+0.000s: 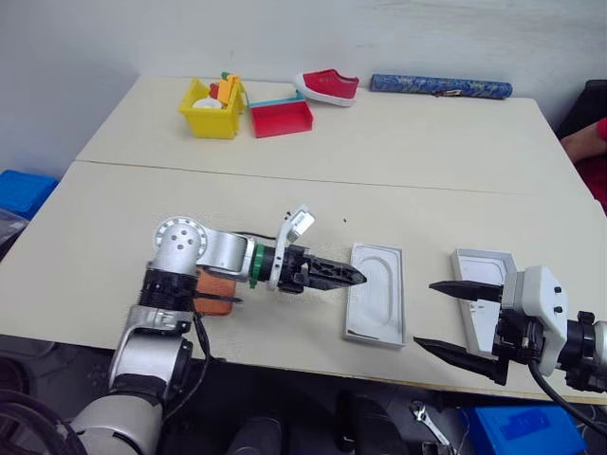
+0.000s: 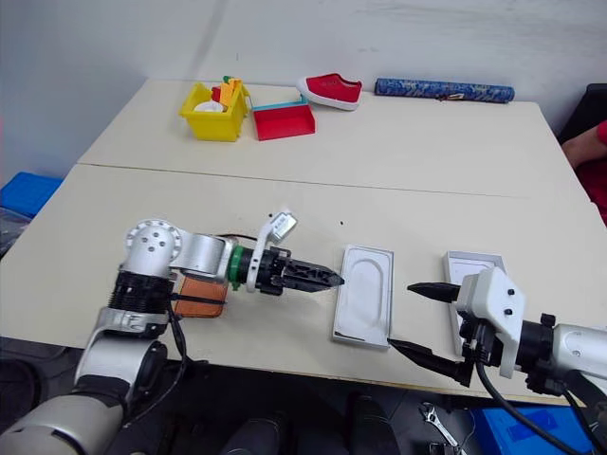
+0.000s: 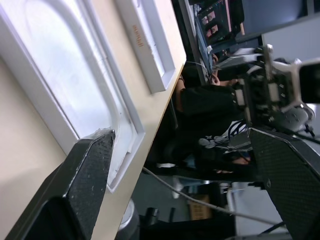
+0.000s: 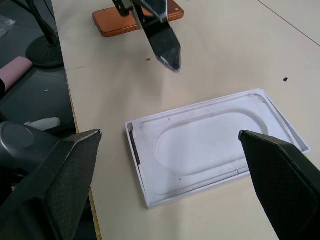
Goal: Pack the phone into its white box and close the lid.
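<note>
Left eye view: the left gripper (image 1: 353,276) is wide open and empty, just beside the white box (image 1: 376,293). The phone (image 1: 217,289) lies behind that arm. The right gripper (image 1: 455,318), wide open, holds nothing, beside the lid (image 1: 481,268).

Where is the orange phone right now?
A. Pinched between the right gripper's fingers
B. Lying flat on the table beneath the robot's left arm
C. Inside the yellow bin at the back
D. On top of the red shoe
B. The phone lies flat on the table under the left arm, while both the left gripper and the right gripper are open and hold nothing.
</note>
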